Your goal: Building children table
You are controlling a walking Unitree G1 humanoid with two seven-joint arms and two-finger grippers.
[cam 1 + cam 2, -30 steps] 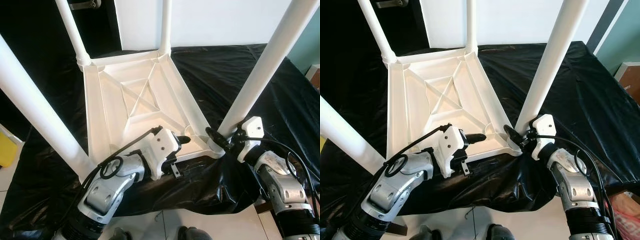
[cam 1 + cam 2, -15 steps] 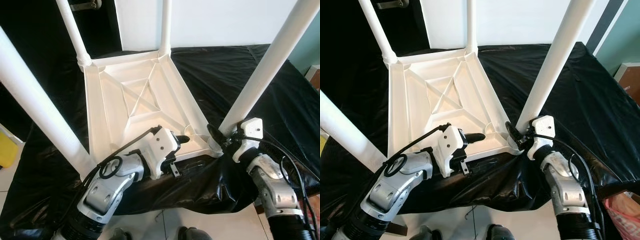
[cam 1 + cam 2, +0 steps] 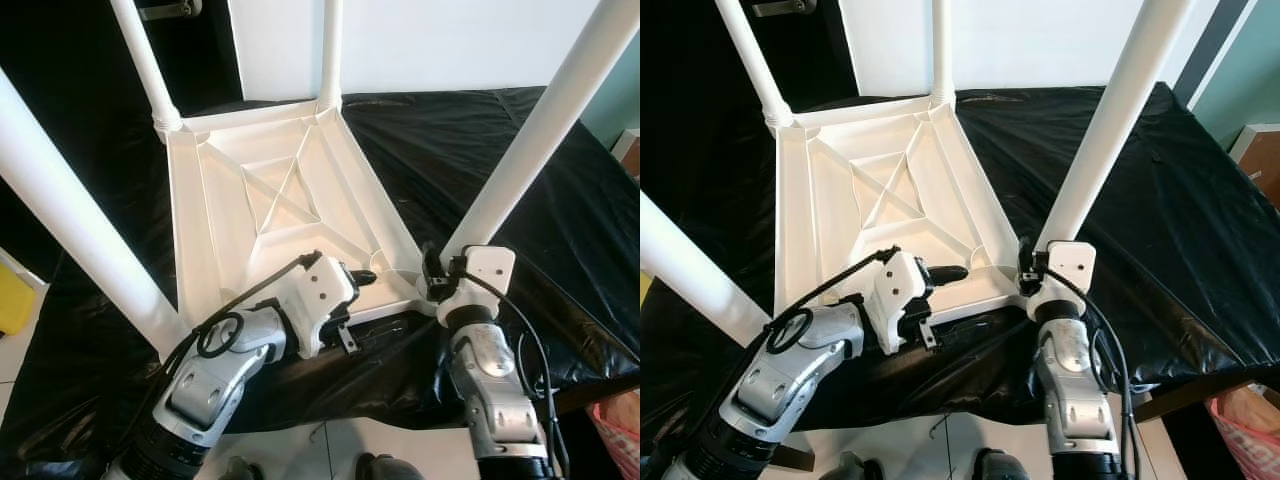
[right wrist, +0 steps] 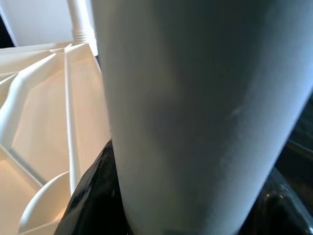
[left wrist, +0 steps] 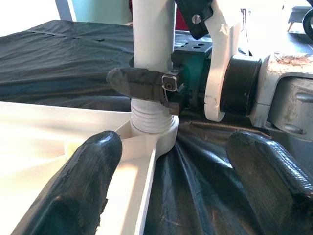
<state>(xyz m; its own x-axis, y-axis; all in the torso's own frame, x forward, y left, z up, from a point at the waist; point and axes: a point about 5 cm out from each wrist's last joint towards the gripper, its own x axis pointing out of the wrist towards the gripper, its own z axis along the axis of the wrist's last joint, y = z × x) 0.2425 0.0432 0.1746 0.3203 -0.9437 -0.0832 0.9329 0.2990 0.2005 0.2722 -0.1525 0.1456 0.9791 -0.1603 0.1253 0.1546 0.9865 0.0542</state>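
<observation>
The right gripper (image 5: 161,88) squeezes the round white plastic table leg (image 3: 530,140) between its fingers and should twist it straight, while the left gripper (image 3: 362,278) waits open.

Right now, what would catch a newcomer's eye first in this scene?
An upside-down white table lies on a black sheet, its four legs pointing up. At its near right corner the right gripper is clamped round the base of a leg, and the left gripper hangs open above the table's near edge.

You see a smooth white plastic table (image 3: 270,200), faintly glossy. The black sheet (image 3: 500,150) beneath looks shiny and wrinkled.
</observation>
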